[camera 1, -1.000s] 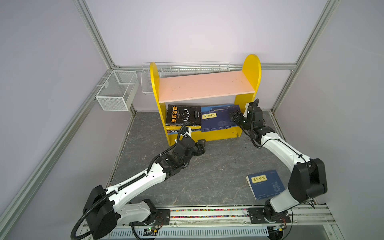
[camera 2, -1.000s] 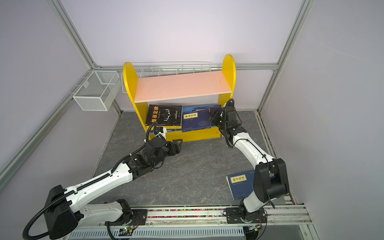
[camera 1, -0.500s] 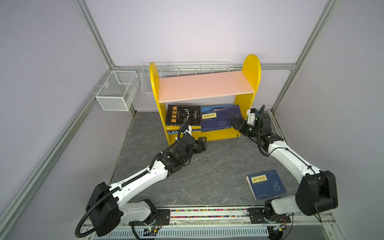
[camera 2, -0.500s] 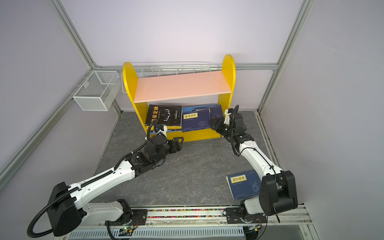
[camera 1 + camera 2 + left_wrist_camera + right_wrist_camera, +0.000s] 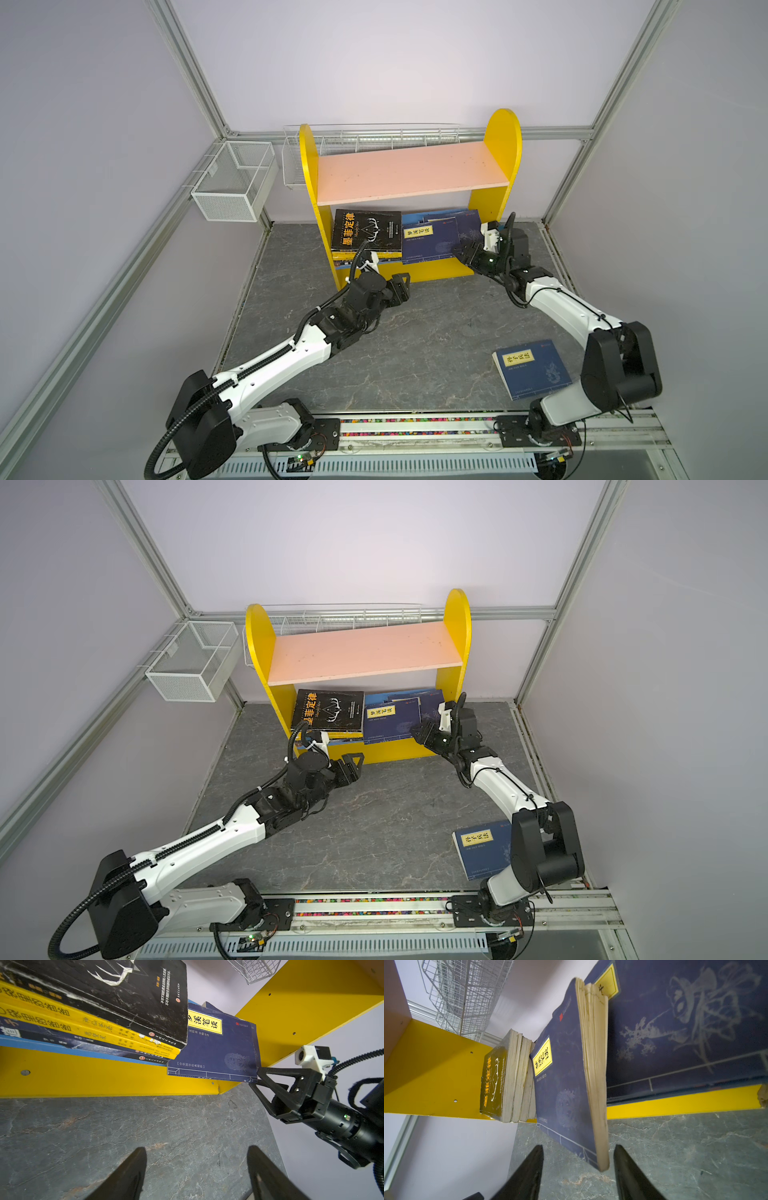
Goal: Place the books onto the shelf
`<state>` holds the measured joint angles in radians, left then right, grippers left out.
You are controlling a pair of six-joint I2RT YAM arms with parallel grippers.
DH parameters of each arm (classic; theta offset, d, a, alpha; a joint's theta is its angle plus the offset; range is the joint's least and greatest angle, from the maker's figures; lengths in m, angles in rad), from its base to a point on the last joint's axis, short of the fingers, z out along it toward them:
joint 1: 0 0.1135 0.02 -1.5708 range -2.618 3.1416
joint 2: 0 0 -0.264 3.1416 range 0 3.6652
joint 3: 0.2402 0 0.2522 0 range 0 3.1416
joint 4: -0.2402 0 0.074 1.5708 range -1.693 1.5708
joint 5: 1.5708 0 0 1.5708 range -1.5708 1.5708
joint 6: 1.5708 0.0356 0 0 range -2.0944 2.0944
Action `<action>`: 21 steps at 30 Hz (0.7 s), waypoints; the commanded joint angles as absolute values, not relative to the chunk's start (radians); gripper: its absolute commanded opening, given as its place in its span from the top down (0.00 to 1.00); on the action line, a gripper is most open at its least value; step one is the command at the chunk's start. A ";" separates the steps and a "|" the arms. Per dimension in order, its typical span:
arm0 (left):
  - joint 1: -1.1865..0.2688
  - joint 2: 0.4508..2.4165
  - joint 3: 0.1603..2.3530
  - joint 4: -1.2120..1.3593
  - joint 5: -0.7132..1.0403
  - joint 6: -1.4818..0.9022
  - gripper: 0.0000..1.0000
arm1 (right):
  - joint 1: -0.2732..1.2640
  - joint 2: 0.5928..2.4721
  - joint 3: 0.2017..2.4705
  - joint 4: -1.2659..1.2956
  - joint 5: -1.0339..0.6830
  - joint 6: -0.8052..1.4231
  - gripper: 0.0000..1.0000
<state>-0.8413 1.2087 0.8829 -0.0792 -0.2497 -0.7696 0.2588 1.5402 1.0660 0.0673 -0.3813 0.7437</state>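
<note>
The shelf [image 5: 503,137] [image 5: 457,617] has yellow sides and a bare pink upper board. On its lower board lies a stack of books topped by a black book [image 5: 368,230] [image 5: 116,991]. Beside it lie navy books; the top navy book [image 5: 428,243] [image 5: 564,1084] juts over the front edge. Another navy book [image 5: 532,370] [image 5: 484,850] lies flat on the floor by the right arm's base. My right gripper [image 5: 463,253] [image 5: 578,1147] stands open astride that jutting book's front corner, not touching it. My left gripper [image 5: 401,286] [image 5: 196,1149] is open and empty, low before the shelf.
A white wire basket [image 5: 235,187] hangs on the left wall. A long wire basket [image 5: 370,137] runs behind the shelf's top. The arms' rail [image 5: 415,426] lines the front edge. Grey stone floor [image 5: 415,332] lies between the arms.
My right gripper has come down out of the shelf's right end to the jutting navy book's front corner, and its jaws have narrowed. The left arm has barely moved.
</note>
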 commanded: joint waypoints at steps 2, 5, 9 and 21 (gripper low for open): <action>-0.833 1.193 0.874 -0.070 -0.264 -0.774 0.23 | 0.265 1.583 1.072 0.149 -0.394 0.761 0.60; -0.833 1.194 0.873 -0.074 -0.261 -0.774 0.23 | 0.266 1.594 1.078 0.172 -0.397 0.769 0.72; -0.831 1.191 0.873 -0.078 -0.256 -0.774 0.23 | 0.267 1.571 1.072 0.174 -0.380 0.765 0.85; -0.831 1.208 0.881 -0.068 -0.228 -0.767 0.23 | 0.213 1.477 1.027 0.355 -0.463 0.842 0.92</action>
<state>-0.8364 1.2079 0.8822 -0.0792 -0.2398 -0.7700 0.2382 1.5181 1.0489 0.2348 -0.4393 0.7902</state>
